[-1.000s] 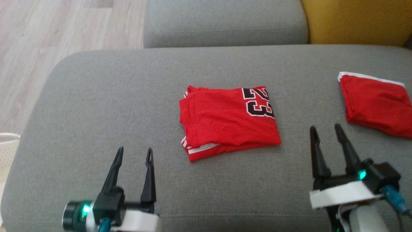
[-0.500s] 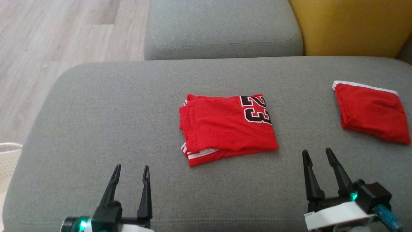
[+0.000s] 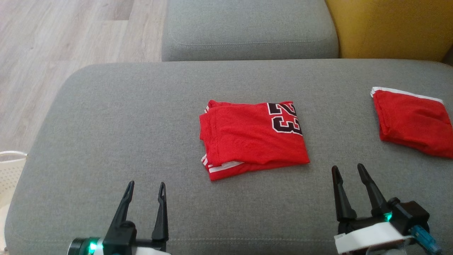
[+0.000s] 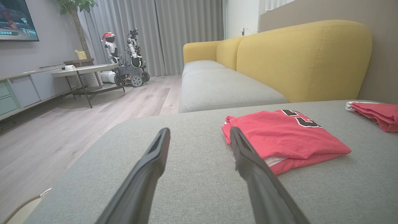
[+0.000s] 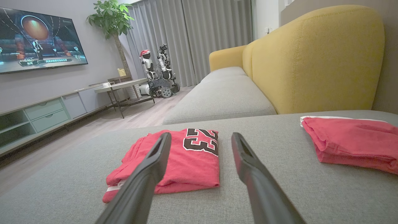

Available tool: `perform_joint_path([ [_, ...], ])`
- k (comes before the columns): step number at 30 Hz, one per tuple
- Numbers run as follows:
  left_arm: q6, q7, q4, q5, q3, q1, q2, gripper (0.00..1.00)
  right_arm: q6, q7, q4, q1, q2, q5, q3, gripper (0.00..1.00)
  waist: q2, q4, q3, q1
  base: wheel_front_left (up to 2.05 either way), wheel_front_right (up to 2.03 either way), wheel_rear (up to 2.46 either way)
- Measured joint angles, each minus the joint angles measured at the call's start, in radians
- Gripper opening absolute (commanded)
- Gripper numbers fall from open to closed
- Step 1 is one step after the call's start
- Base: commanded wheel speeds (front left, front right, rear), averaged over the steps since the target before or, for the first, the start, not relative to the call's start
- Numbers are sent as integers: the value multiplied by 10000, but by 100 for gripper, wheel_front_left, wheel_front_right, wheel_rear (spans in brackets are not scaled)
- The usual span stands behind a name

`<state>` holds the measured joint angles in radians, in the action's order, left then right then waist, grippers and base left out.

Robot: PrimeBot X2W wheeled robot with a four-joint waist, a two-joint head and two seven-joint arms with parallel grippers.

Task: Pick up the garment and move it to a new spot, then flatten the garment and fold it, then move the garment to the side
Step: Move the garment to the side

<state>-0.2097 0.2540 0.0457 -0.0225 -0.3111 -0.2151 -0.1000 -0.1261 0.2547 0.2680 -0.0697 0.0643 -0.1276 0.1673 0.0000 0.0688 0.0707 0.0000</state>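
Both spread apart and empty, your left pincer (image 3: 146,184) and right pincer (image 3: 347,167) hover at the near edge, flanking the folded red garment (image 3: 253,138) at the grey sofa cushion's (image 3: 124,124) centre, seemingly poised to move it aside.

The garment (image 3: 253,138) lies at the middle of the seat (image 3: 106,124) before me. A second garment (image 3: 412,122) lies on the same seat, well apart to its right. My left gripper (image 3: 147,183) hangs over the seat, nearer me and left of the garment. My right gripper (image 3: 347,167) hangs nearer me, before the gap between the two garments. Behind the seat lies a cushion (image 3: 247,32), with the backrest (image 3: 389,28) to its right and the floor (image 3: 53,42) to its left. A basket (image 3: 10,170) sits off the seat's left edge.
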Motion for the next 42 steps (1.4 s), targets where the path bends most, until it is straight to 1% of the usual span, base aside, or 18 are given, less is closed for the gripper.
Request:
perform_joint_path([
  [7,2,0,-21,38,-2,1,4,100,0,0,48,18,-27,92,-56,100,0,40,-76,0,0,0,0],
  [10,17,0,-21,119,-19,26,2,100,0,0,437,235,-54,92,-90,100,0,57,-181,0,0,0,0],
  [12,38,0,-36,140,-61,81,4,100,0,0,1080,632,-100,71,-240,100,0,79,-273,0,0,0,0],
  [17,90,0,-96,284,-401,405,33,100,0,-50,3636,2503,-111,-6,-871,100,0,237,-524,0,0,0,0],
  [21,163,2,-123,362,-717,697,44,100,0,-736,5482,4283,-71,-42,-945,100,0,472,-791,0,0,0,0],
  [23,163,2,-123,401,-857,862,46,100,0,-1068,6199,5120,92,-107,-955,100,0,579,-1009,0,0,0,0],
  [27,176,2,-138,401,-1183,1331,69,100,0,-1804,7620,6361,709,-171,-1007,100,0,904,-1353,1,0,0,0],
  [30,159,0,-136,401,-1369,1512,104,100,0,-2115,8301,6770,980,-422,-913,100,0,1159,-1572,1,0,0,0],
  [33,146,2,-142,399,-1499,1612,113,100,0,-2328,8759,7016,1068,-744,-520,100,0,1367,-1794,1,0,0,0],
  [39,71,2,-217,378,-1699,1850,142,100,0,-2531,9171,7372,1358,-1337,314,100,0,1669,-2150,1,0,0,0],
  [42,73,2,-236,378,-1781,1934,140,100,0,-2650,9325,7469,1465,-1496,472,100,0,1741,-2261,1,0,0,0],
])
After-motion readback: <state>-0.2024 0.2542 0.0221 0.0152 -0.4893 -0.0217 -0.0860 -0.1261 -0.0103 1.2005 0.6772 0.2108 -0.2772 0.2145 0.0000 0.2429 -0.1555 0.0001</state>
